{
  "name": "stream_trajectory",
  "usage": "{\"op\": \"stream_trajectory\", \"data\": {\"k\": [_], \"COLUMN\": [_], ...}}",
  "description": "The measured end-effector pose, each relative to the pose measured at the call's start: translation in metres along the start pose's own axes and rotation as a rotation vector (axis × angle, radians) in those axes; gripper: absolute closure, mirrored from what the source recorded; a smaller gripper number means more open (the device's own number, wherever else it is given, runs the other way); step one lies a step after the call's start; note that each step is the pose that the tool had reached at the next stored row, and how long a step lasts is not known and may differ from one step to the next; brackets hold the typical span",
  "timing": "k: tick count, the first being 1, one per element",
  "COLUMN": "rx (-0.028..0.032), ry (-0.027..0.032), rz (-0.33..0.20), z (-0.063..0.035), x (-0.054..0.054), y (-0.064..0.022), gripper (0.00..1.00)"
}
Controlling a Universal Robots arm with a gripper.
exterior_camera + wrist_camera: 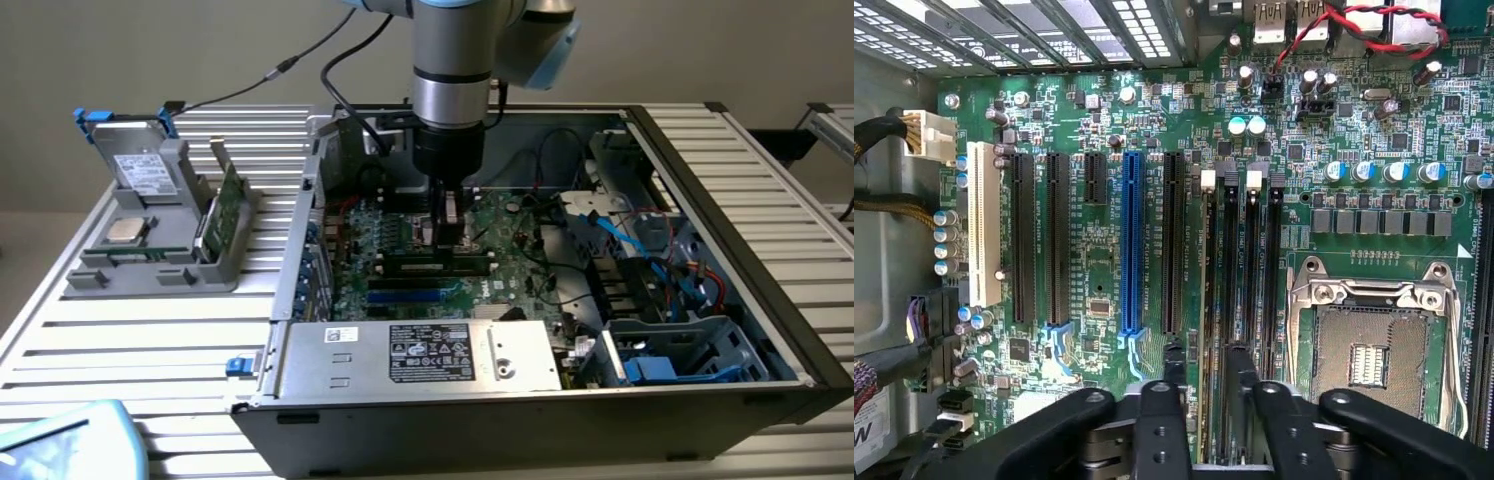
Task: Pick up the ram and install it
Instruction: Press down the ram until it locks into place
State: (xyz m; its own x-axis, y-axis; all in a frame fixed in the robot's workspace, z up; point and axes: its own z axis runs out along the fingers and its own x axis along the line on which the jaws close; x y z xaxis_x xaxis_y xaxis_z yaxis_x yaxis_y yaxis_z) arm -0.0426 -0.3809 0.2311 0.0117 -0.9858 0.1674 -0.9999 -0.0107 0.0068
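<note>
Starting at the exterior view's left: a gray holder (147, 270) sits on the slatted table (120, 340). It carries a hard drive (140, 172) with blue clips, a square silver chip (127, 230), and a spare green stick (227, 205) standing on edge, mostly hidden by the holder's wall. Next over is the open PC case (534, 430), with a labelled silver power supply (427, 355) across its front. The arm comes straight down into it, and the gripper (454, 235) hangs right over the motherboard (507, 250). The ram (430, 266) lies lengthwise along the memory slots just under the tips, dark with a green strip below. I honestly can't tell if it's clicked in, or whether the tips are touching it. In the wrist view the gripper (1206, 370) is cut off at the frame edge. Its two fingers (1159, 420) are spread a bit with memory slots showing between them, not pinching anything I can make out. Beyond them are the blue expansion slot (1131, 240), the black memory slots (1254, 260) and the empty processor socket (1369, 350). At the exterior view's right it's a tangle of blue cables (641, 235), and where they end is lost in the drive cage.
</note>
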Motion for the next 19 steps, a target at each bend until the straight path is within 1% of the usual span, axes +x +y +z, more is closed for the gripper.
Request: {"op": "stream_trajectory", "data": {"k": [1,2,4,8,15,19], "rx": [0.0000,-0.0001,0.0000,-0.0001,-0.0029,-0.0045], "ry": [0.0000,0.0000,0.0000,0.0001,-0.0001,-0.0001], "rz": [0.000,0.000,0.000,0.000,0.000,-0.001], "z": [0.0000,0.0000,0.0000,-0.0001,-0.0001,-0.0002], "x": [0.000,0.000,0.000,0.000,0.000,0.000], "y": [0.0000,0.0000,0.0000,-0.0014,-0.0162,-0.0231], "gripper": [0.76,0.76,0.88,0.89,0.89,0.89]}}
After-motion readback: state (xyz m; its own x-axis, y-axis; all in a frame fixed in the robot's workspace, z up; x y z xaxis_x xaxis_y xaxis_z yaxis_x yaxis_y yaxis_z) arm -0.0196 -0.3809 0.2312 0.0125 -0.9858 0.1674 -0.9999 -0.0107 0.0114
